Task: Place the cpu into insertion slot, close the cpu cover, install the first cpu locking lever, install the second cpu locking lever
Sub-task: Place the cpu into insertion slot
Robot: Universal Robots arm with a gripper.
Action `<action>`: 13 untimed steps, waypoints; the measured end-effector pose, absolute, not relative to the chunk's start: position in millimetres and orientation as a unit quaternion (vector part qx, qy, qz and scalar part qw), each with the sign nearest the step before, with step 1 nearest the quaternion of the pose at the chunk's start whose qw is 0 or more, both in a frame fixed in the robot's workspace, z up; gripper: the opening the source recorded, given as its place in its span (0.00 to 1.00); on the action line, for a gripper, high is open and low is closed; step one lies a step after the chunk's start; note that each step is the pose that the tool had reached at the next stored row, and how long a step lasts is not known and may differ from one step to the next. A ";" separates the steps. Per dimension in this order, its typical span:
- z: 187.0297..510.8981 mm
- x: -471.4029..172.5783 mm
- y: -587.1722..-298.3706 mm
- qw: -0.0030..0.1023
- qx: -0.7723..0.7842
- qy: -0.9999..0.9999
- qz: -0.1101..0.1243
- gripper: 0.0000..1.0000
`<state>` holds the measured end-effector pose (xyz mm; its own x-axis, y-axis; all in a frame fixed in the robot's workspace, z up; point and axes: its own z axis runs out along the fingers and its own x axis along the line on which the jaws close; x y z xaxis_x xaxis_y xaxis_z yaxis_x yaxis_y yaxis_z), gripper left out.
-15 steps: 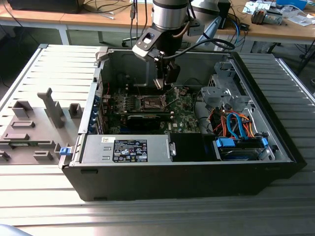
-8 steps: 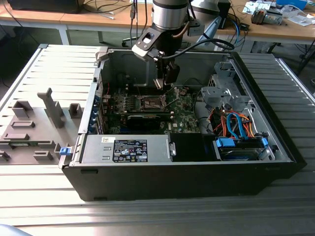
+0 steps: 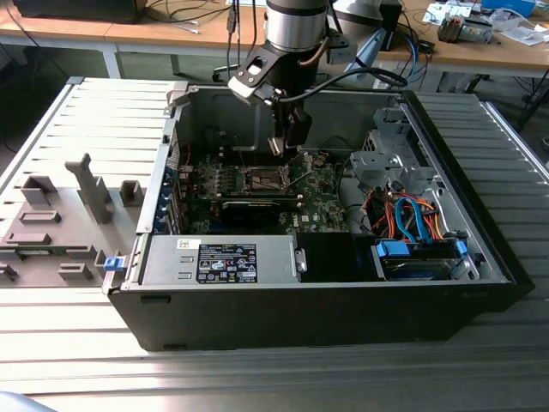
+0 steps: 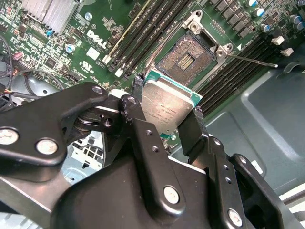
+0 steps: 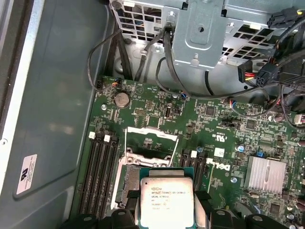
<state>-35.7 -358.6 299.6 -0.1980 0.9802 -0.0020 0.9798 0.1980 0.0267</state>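
Observation:
My gripper (image 3: 287, 142) hangs inside the open computer case, above the green motherboard. It is shut on the cpu (image 4: 167, 102), a small square chip with a silvery top, pinched at two opposite edges by the black fingers (image 4: 139, 90). In the first wrist view the cpu (image 5: 165, 202) hovers over the near edge of the insertion slot (image 5: 129, 183). The insertion slot (image 4: 186, 57) lies uncovered, its dark centre showing inside a silvery rim. A silvery frame, the cpu cover (image 5: 151, 161), stands raised at the slot's far side. A thin lever rod (image 4: 252, 59) sticks out from the slot.
Black memory slots (image 4: 143, 33) flank the socket on both sides. A finned heat sink (image 5: 265, 175) sits on the board. A metal drive cage (image 5: 200, 33) with hanging cables (image 3: 412, 215) stands close by. The case walls (image 3: 283, 330) enclose the board.

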 end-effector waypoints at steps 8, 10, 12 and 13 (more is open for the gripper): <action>299.6 -35.7 -358.6 0.009 0.642 0.767 0.010 0.54; 299.6 -35.7 -358.6 0.009 0.643 0.765 0.010 0.54; 299.6 -35.7 -358.6 0.009 0.645 0.764 0.010 0.54; 299.6 -35.7 -358.6 0.009 0.646 0.763 0.010 0.54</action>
